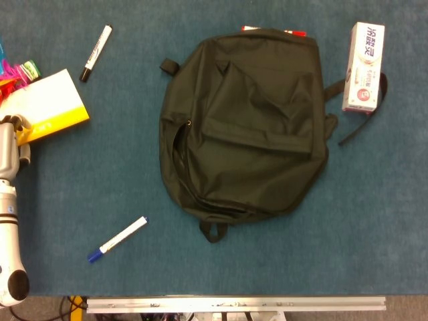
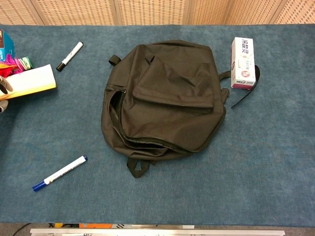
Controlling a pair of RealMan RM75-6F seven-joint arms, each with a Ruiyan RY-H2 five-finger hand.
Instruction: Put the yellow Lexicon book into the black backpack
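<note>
1. Lying flat at desk [image 1: 374, 221] centre: black backpack [image 1: 244, 124], front pocket up, main zip gaping along its left edge, grab loop [image 1: 214, 232] pointing to the near edge of the desk.
2. Lying far to the left of the backpack, at the left border of both views: yellow Lexicon book [image 1: 47, 107], white cover with a yellow band along its near edge; in the chest view [image 2: 30, 81] looking tipped, near edge raised.
3. Working at the book's near-left corner: left robot hand [image 1: 8, 148], grey, mostly cut off by the frame edge. Fingers [image 2: 5, 84] touching the book's left end in the chest view. Looking clamped on that corner, thumb side hidden, so grip not fully confirmed.
4. Right robot hand: showing in neither view.
5. Lying beyond the book, up-left of the backpack: black-capped white marker [image 1: 96, 53], slanted.
6. Lying near-left of the backpack, close to its grab loop: blue-capped white marker [image 1: 117, 239], also slanted.
7. Lying right of the backpack's top corner: white carton [image 1: 364, 67] with red print, a loose backpack strap [image 1: 364, 127] curling beside and below it.
8. Peeking out behind the backpack's top edge: thin red-and-white strip [image 1: 273, 30], kind not clear.
9. Bunching just beyond the book at the far left border: pink and green clutter [image 1: 19, 70], partly cropped.
</note>
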